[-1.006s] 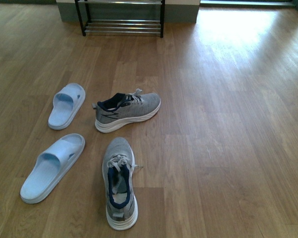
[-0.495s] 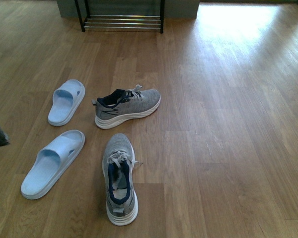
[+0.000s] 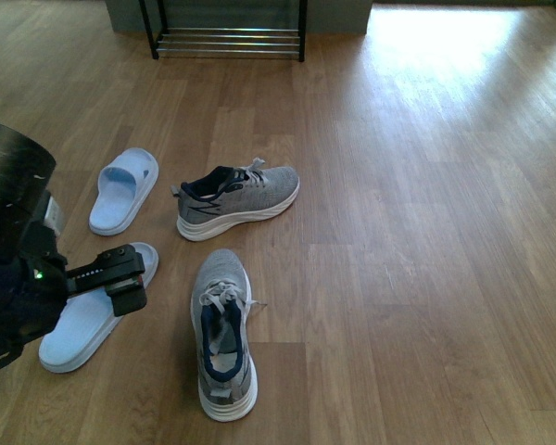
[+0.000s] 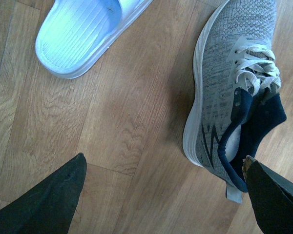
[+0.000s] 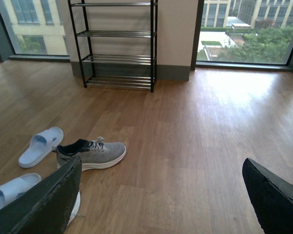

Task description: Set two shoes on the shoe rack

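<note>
Two grey knit shoes with white soles lie on the wood floor. The far shoe (image 3: 239,199) lies crosswise; the near shoe (image 3: 224,334) points its toe away from me. The black shoe rack (image 3: 227,37) stands against the far wall, and the right wrist view shows its chrome tiers (image 5: 118,44) bare. My left gripper (image 3: 125,283) hangs open over the floor left of the near shoe (image 4: 229,87), one fingertip (image 4: 276,200) close above that shoe's heel, nothing held. My right gripper (image 5: 158,204) is open and empty, high above the floor, facing the far shoe (image 5: 93,153) and the rack.
Two light blue slippers lie left of the shoes: one further off (image 3: 122,190) and a nearer one (image 3: 74,329) partly under my left arm. A bright window (image 5: 244,29) fills the wall right of the rack. Bare floor (image 3: 426,232) stretches right.
My left arm has come into the front view from the left edge and now hangs over the near slipper. The shoes and slippers have not moved.
</note>
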Available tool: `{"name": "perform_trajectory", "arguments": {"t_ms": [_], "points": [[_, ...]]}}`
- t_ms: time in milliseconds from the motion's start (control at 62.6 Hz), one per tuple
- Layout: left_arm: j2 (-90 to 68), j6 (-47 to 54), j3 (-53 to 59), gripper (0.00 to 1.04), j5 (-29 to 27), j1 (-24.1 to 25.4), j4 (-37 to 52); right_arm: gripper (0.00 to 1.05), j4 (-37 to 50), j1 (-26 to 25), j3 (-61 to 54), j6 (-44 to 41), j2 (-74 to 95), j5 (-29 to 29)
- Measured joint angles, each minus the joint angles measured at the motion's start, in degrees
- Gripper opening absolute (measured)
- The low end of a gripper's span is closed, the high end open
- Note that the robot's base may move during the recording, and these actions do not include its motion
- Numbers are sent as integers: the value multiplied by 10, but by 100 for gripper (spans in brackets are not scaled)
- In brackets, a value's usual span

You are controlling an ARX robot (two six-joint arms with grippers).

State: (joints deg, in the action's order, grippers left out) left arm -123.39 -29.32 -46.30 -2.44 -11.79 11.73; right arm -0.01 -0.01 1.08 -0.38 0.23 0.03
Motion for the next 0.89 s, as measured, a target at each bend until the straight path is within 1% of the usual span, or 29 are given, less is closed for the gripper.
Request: {"name": "perform_trajectory", "arguments": {"t_ms": [96, 176, 351, 655, 735, 894], "points": [[-47, 2, -37, 95, 20, 0, 10, 95, 0, 0, 0, 0, 0, 0], [-92, 4, -69, 95, 54, 1, 17, 95, 0, 0, 0, 0, 0, 0], [-163, 12, -122, 95, 98, 0, 16, 95, 0, 0, 0, 0, 0, 0], [-242, 43, -216, 95, 117, -11, -13, 95, 0, 0, 0, 0, 0, 0], [-261, 48, -242, 95, 129, -14, -24, 95, 0, 0, 0, 0, 0, 0], [-287, 61, -283, 95, 130, -21, -48, 95, 0, 0, 0, 0, 0, 0]]}}
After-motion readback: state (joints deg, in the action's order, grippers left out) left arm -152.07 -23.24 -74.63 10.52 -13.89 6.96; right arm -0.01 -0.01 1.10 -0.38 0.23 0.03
